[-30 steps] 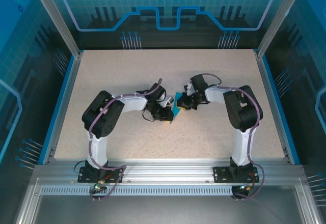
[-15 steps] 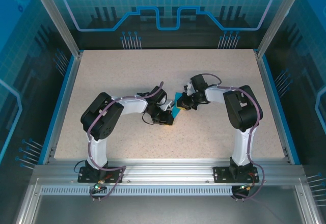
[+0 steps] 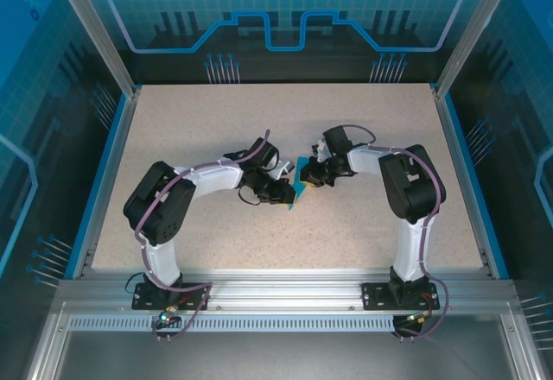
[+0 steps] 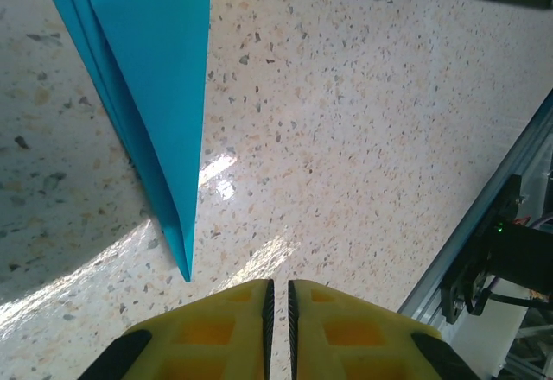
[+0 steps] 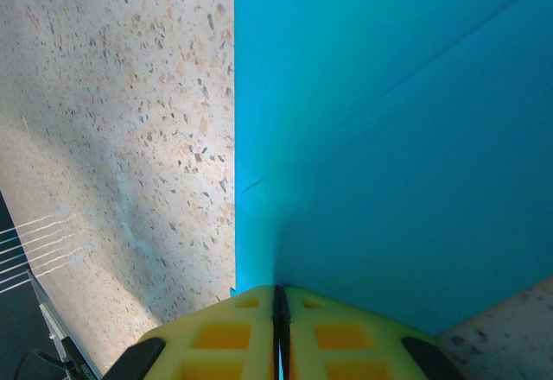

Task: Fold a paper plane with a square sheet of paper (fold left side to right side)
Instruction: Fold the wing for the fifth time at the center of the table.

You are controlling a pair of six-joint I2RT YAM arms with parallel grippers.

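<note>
- Near the middle of the speckled table (image 3: 371, 224), well apart from every edge: blue paper (image 3: 295, 195), folded to a narrow wedge, lying between the two grippers.
- From the left wrist camera: several stacked layers of blue paper (image 4: 155, 78), edges fanned slightly along one side, tapering to a sharp tip pointed toward the camera.
- Left gripper (image 3: 281, 192) just beside the paper's left side.
- Up close, left gripper (image 4: 278, 285) closed to a thin slit, yellow fingers (image 4: 225, 315) grasping nothing. Wedge tip just ahead of them, not touching.
- Right gripper (image 3: 305, 175) at the paper's right side.
- Up close, right gripper (image 5: 278, 292) nearly closed at the paper's edge, blue sheet (image 5: 389, 138) pressed down under the yellow fingers (image 5: 346, 332), one long straight edge running away across the table.
- Bright glare on the table beside the wedge tip.
</note>
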